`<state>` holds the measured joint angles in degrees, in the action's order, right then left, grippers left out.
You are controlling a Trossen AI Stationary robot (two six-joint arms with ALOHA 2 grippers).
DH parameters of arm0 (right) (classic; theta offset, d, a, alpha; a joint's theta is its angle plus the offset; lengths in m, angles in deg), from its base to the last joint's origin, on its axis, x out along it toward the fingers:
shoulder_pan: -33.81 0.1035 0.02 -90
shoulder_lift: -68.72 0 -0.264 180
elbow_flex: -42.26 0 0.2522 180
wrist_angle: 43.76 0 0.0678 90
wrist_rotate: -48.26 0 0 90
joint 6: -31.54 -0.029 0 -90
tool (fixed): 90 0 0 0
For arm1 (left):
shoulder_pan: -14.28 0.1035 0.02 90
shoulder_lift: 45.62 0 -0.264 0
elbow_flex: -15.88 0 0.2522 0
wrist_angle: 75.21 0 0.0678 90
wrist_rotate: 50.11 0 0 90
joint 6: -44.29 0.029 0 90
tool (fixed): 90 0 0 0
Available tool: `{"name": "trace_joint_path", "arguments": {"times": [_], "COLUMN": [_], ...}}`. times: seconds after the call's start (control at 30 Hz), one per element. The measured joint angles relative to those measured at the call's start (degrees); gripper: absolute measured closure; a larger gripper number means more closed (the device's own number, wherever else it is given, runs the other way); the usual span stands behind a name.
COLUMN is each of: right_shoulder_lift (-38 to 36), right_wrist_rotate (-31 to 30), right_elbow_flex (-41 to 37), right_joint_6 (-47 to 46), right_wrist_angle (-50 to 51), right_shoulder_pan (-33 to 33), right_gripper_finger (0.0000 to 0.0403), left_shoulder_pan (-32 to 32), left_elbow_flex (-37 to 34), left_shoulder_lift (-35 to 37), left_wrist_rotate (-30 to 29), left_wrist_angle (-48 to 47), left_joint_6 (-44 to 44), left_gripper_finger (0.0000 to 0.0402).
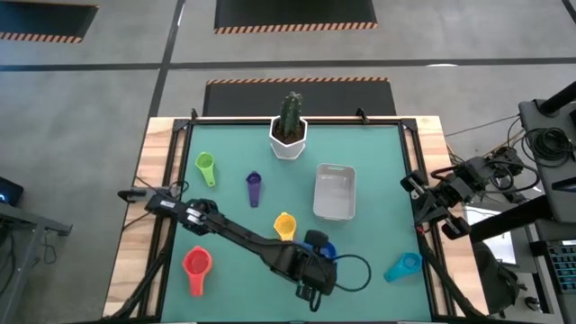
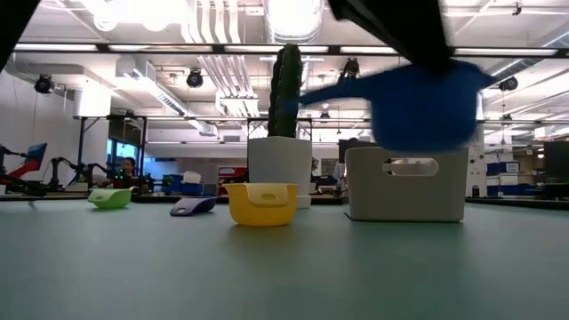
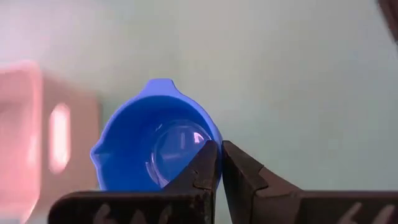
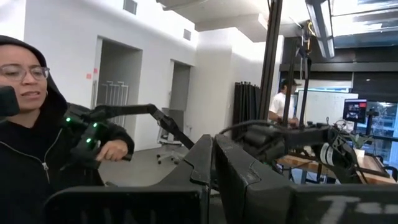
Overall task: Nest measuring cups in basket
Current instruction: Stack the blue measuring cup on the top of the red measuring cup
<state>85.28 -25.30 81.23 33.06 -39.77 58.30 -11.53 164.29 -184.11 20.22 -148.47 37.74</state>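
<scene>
Aloft — blue cup [image 3: 149, 146] in left claw [image 3: 219, 163]

Open mat at frame centre between yellow cup [image 1: 284, 225] and basket [image 1: 335, 192]. Blocked at upper centre by cactus pot [image 1: 289, 137]; lower centre crossed by left arm [image 1: 236, 234].
</scene>
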Motion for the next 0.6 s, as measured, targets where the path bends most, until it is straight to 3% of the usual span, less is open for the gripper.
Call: {"name": "trace_joint_path", "arguments": {"times": [0.43,0.6], "right_shoulder_lift": [0.00,0.13], "right_wrist_rotate": [-0.02,-0.05], "right_elbow_flex": [-0.01,-0.04], "right_joint_6": [0.25,0.97], "right_wrist_angle": [0.13,0.01], "right_shoulder_pan": [0.00,0.00], "right_gripper_finger": [0.0394,0.0394], "left_shoulder_pan": [-7.88,-11.57], "left_elbow_flex": [-0.11,-0.85], "left_shoulder_lift": [7.62,10.95], "left_wrist_rotate": [-11.39,-18.63], "left_wrist_angle": [-30.11,-30.50], "left_joint_6": [-34.95,-41.93], "left_gripper_finger": [0.0402,0.0402]}}
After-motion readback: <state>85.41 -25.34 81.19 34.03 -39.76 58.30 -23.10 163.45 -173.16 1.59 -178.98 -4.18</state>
